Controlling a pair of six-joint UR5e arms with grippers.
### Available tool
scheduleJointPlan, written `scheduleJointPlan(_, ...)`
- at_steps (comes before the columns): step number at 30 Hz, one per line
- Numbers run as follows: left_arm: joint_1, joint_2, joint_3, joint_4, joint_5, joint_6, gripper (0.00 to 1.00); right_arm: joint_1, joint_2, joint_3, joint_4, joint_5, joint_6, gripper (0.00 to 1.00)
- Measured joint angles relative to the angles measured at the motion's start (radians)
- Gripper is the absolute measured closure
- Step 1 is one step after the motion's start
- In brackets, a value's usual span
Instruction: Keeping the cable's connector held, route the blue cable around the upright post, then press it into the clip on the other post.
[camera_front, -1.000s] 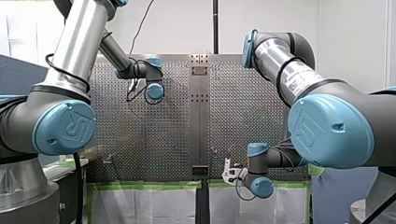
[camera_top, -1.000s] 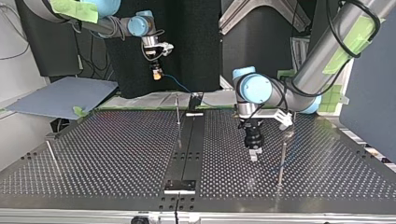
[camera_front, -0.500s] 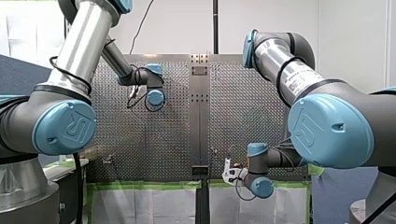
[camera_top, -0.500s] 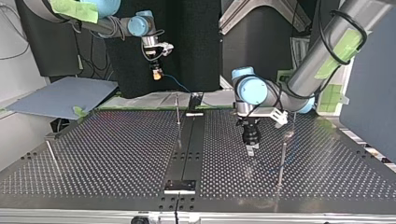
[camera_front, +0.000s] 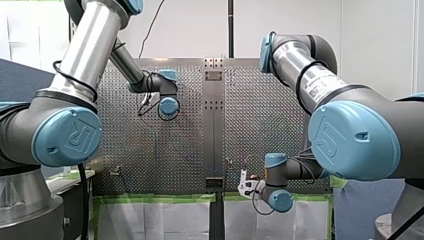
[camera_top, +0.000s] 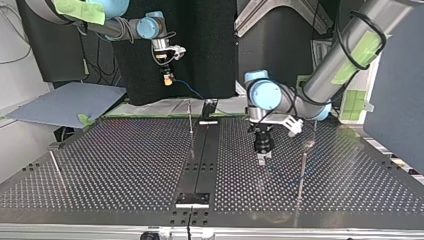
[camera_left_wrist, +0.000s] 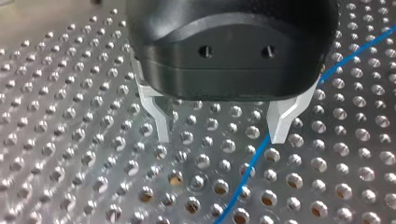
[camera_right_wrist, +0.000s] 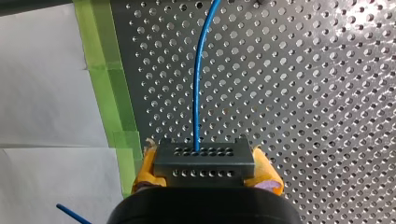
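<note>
Now, at the top view's upper left, your right gripper (camera_top: 168, 78) clamps the grey connector (camera_right_wrist: 204, 158); your left gripper (camera_left_wrist: 220, 135) gapes wide.

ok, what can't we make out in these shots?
- Clip: top view, too small to tell which post carries it.
- Cable: far end cut off by the right wrist view's edge; top view, too thin to trace over the table.
- Left gripper: left wrist view, a finger covers the cable; contact unclear.
- Right gripper: front view, hidden behind its wrist.

Thin blue cable (camera_right_wrist: 198, 88) — plugged into grey connector (camera_right_wrist: 204, 162).
</note>
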Motion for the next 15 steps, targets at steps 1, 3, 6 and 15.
scheduleJointPlan(1, -0.002, 0.000, 0.000, 0.000, 0.000, 0.005, 0.00, 0.000, 0.000, 0.000, 0.000, 0.000, 0.000, 1.00)
scheduleJointPlan(3, -0.006, -0.003, 0.000, 0.001, -0.004, 0.014, 0.00, 0.000, 0.000, 0.000, 0.001, 0.000, 0.000, 1.00)
scheduleJointPlan(6, -0.008, -0.013, 0.000, 0.001, -0.016, 0.025, 0.00, 0.001, 0.000, 0.000, 0.001, 0.000, 0.000, 1.00)
scheduleJointPlan(15, -0.012, -0.055, 0.000, -0.002, -0.038, 0.040, 0.00, 0.001, -0.001, 0.000, 0.002, 0.000, 0.000, 1.00)
